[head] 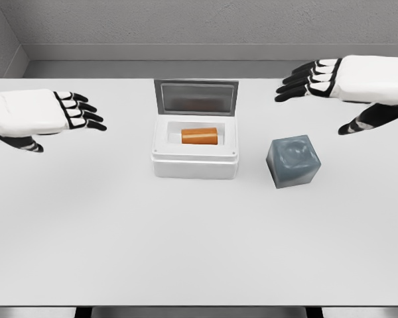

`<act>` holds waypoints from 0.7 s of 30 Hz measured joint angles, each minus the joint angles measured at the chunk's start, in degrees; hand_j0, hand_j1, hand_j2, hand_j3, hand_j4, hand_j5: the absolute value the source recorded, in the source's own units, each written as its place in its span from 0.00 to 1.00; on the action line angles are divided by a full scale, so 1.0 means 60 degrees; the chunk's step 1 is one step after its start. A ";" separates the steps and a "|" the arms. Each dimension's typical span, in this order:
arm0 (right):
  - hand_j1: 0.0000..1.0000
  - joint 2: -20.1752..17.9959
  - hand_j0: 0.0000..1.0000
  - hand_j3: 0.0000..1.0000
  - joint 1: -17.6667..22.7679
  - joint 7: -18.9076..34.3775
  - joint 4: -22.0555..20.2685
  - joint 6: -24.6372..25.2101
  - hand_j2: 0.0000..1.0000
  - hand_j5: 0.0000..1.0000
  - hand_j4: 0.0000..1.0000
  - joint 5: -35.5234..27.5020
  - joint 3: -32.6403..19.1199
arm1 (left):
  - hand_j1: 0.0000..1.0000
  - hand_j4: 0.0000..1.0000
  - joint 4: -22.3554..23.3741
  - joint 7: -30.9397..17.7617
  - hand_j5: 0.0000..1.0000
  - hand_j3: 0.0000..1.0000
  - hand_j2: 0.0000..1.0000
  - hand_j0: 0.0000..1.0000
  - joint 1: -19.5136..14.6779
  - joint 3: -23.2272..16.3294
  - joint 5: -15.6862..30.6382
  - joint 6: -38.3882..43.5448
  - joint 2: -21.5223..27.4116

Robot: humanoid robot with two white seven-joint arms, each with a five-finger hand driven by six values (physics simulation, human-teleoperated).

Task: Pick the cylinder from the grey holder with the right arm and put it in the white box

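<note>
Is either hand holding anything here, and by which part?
Nothing is held. Both the left hand and right hand are open; the orange cylinder lies in the white box.

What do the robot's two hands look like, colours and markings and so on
Both the left hand and the right hand have smooth white, boxy shells over the back of the hand. The fingers are black with white segment plates between the joints, ending in black tips. Each thumb is black with white bands. No cables or labels are visible.
</note>
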 measured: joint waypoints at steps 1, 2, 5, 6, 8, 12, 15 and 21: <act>1.00 -0.0155 1.00 1.00 0.0377 -0.0004 0.0064 0.0026 1.00 1.00 1.00 -0.0651 -0.0251 | 1.00 1.00 0.0170 0.0000 1.00 1.00 1.00 1.00 -0.0074 0.0006 -0.0101 0.0003 -0.0156; 1.00 -0.0230 1.00 1.00 0.0826 0.0000 0.0126 -0.0002 1.00 1.00 1.00 -0.1115 -0.0417 | 1.00 1.00 0.0307 0.0000 1.00 1.00 1.00 1.00 -0.0206 0.0027 -0.0181 -0.0001 -0.0273; 1.00 -0.0202 1.00 1.00 0.1944 -0.0004 0.0443 0.0017 1.00 1.00 1.00 -0.2174 -0.0748 | 1.00 1.00 0.0930 0.0002 1.00 1.00 1.00 1.00 -0.1348 0.0042 -0.0279 0.0013 -0.0536; 1.00 -0.0082 1.00 1.00 0.2382 -0.0001 0.0593 0.0001 1.00 1.00 1.00 -0.2303 -0.0864 | 1.00 1.00 0.1280 0.0002 1.00 1.00 1.00 1.00 -0.1626 0.0030 -0.0379 0.0012 -0.0770; 1.00 0.0182 1.00 1.00 0.3359 0.0000 0.0863 -0.0006 1.00 1.00 1.00 -0.2472 -0.1334 | 1.00 1.00 0.1975 0.0001 1.00 1.00 1.00 1.00 -0.1744 0.0009 -0.0907 0.0007 -0.1460; 1.00 0.0641 1.00 1.00 0.4543 -0.0001 0.1039 0.0005 1.00 1.00 1.00 -0.2630 -0.2562 | 1.00 1.00 0.3575 -0.0004 1.00 1.00 1.00 1.00 -0.2921 -0.0213 -0.2101 -0.0003 -0.2950; 1.00 0.1091 1.00 1.00 0.5114 -0.0003 0.1131 0.0008 1.00 1.00 1.00 -0.2640 -0.3099 | 1.00 1.00 0.4839 0.0000 1.00 1.00 1.00 1.00 -0.3208 -0.0509 -0.2911 0.0006 -0.4040; 1.00 0.1886 1.00 1.00 0.6082 -0.0002 0.1187 0.0012 1.00 1.00 1.00 -0.2629 -0.3924 | 1.00 1.00 0.6065 -0.0001 1.00 1.00 1.00 1.00 -0.3325 -0.0672 -0.3844 0.0001 -0.5165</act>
